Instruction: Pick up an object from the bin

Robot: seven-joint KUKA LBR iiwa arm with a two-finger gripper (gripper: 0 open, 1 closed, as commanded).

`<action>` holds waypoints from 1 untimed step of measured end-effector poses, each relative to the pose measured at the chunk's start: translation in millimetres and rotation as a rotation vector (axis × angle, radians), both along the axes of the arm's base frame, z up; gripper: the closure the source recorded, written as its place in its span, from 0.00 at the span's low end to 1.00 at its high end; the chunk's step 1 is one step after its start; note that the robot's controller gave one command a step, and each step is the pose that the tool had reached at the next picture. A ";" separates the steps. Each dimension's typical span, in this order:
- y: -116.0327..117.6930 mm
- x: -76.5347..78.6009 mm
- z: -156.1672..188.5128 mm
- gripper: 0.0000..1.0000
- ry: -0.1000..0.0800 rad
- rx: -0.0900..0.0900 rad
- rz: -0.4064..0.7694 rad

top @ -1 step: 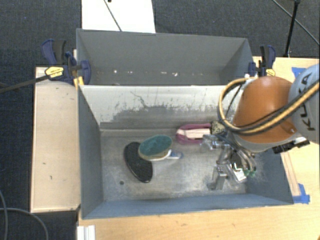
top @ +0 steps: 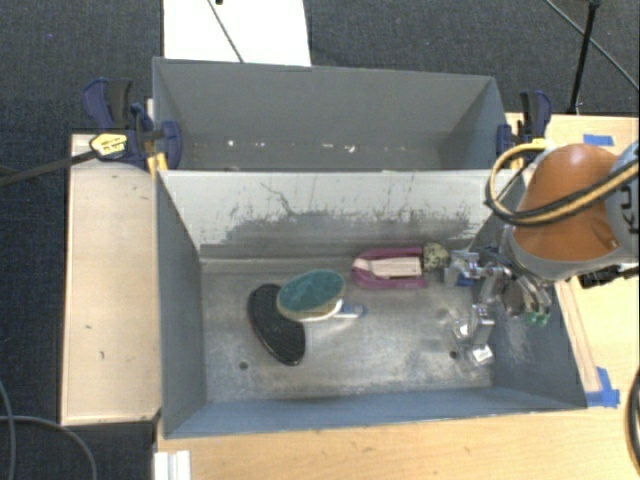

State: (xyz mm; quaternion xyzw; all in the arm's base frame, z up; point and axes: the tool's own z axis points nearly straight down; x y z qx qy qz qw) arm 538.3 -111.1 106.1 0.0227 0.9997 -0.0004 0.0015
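Note:
My gripper hangs low over the bare floor at the right end of the bin, close to the front right corner. Nothing lies directly under it. The nearest loose things are at the back wall to its upper left: a purple and pink flat object with a white label, and a small olive-brown lump at that object's right end. Both are close to the gripper.
A teal round pad on a white handle lies left of the middle, resting partly on a black oval object. The arm with its orange cover reaches in over the bin's right rim.

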 end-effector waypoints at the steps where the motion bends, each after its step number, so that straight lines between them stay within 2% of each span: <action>1: -29.3 -40.4 -36.1 0.00 0.001 0.000 0.262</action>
